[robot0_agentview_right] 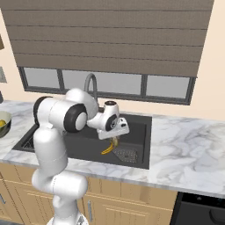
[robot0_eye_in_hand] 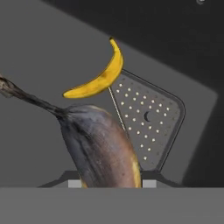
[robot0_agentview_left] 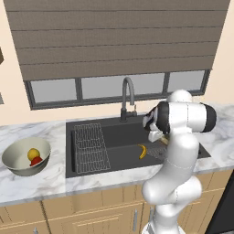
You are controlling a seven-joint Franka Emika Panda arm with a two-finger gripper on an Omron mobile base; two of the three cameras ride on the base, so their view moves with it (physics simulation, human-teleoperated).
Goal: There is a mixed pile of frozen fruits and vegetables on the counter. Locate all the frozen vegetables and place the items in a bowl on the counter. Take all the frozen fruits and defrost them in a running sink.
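The gripper [robot0_agentview_right: 115, 139] hangs over the black sink [robot0_agentview_left: 114, 132], its jaws clamped on a banana [robot0_eye_in_hand: 103, 148] that looks dark and bruised up close in the hand view, with its stem running off toward nine o'clock. In the right base view a bit of yellow peeks out just under the hand, which is probably that same held fruit, though the hand hides most of it. A second banana [robot0_agentview_left: 143, 151], bright yellow, lies on the sink floor; in the hand view it sits at twelve o'clock of the held one, just beside the perforated drain strainer [robot0_eye_in_hand: 151, 120], which lies at about two o'clock. In the left base view the wire rack [robot0_agentview_left: 90, 147] rests in the basin at nine o'clock of the loose banana, and the dark gooseneck tap [robot0_agentview_left: 128, 98] stands at the sink's back edge, at twelve o'clock. Well apart from the sink, at nine o'clock along the marble counter [robot0_agentview_left: 50, 183], stands the bowl [robot0_agentview_left: 18, 153], with the yellow-orange piece [robot0_agentview_left: 32, 154] and the red piece [robot0_agentview_left: 36, 161] inside it, touching each other.
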